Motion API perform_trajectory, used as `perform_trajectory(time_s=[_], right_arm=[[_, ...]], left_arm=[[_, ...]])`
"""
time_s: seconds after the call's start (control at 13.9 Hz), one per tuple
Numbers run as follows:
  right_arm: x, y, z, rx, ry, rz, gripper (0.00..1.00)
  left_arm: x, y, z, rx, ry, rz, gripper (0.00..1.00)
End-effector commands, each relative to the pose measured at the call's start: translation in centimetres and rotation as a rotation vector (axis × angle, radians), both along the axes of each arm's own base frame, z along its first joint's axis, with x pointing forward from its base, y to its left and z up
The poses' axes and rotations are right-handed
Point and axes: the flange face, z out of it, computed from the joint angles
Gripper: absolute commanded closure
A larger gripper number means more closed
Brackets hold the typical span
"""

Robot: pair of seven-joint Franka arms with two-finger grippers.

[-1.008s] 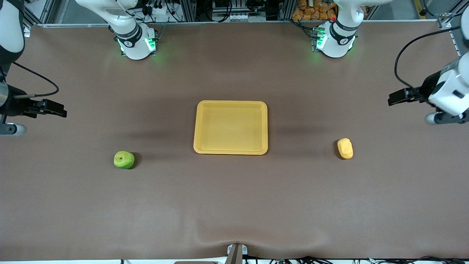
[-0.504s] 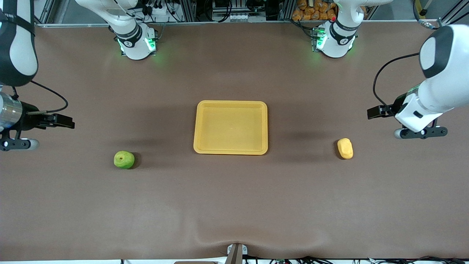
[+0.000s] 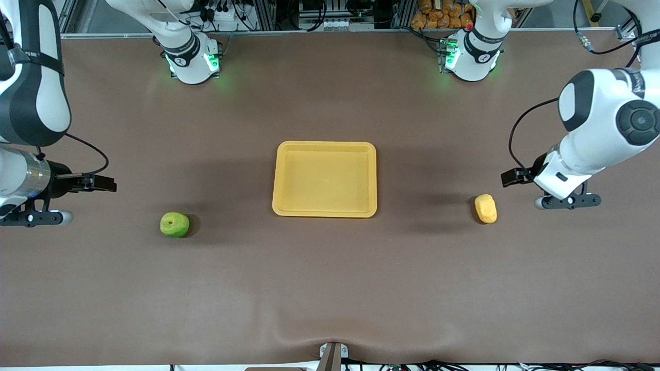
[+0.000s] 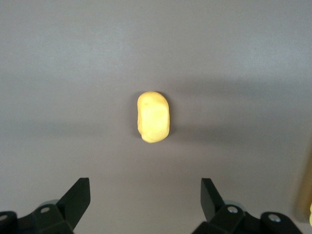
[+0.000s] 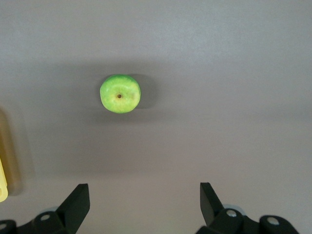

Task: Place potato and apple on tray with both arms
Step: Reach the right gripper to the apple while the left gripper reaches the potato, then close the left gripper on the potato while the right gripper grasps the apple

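Note:
The yellow-orange tray [image 3: 325, 145] lies empty at the table's middle. The green apple [image 3: 175, 224] sits on the table toward the right arm's end, a little nearer the front camera than the tray. The yellow-orange potato [image 3: 485, 208] lies toward the left arm's end. My left gripper [image 3: 512, 177] hangs open and empty over the table just beside the potato. In the left wrist view the potato [image 4: 154, 117] lies ahead of the open gripper [image 4: 145, 185]. My right gripper [image 3: 101, 183] is open and empty over the table beside the apple. The right wrist view shows the apple [image 5: 120, 93] ahead of the open gripper [image 5: 144, 187].
The brown table cover [image 3: 330, 288] has a soft fold at its front edge. Both arm bases [image 3: 192, 59] stand at the back edge. A sliver of the tray's rim [image 5: 2, 183] shows at the edge of the right wrist view.
Both arms have swung in from the table's ends and come closer to their objects: the left gripper toward the potato, the right toward the apple. Apple, potato and tray have not moved.

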Motion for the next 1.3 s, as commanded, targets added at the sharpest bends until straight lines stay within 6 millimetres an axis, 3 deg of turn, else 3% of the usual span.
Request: perform_trajectory(time_s=[0.0, 0.65, 1.22], right_arm=[[0.9, 0.3, -0.9, 0.016, -0.006, -0.006, 0.0], [2.7, 0.7, -6.2, 0.02, 0.001, -0.003, 0.0], [3.9, 1.2, -10.6, 0.07, 0.007, -0.024, 0.0]], left_arm=[[0.0, -0.3, -2.5, -0.016, -0.026, 0.015, 0.0], [-0.2, -0.4, -10.5, -0.03, -0.077, 0.011, 0.0], [-0.5, 0.0, -16.1, -0.031, -0.042, 0.028, 0.0]])
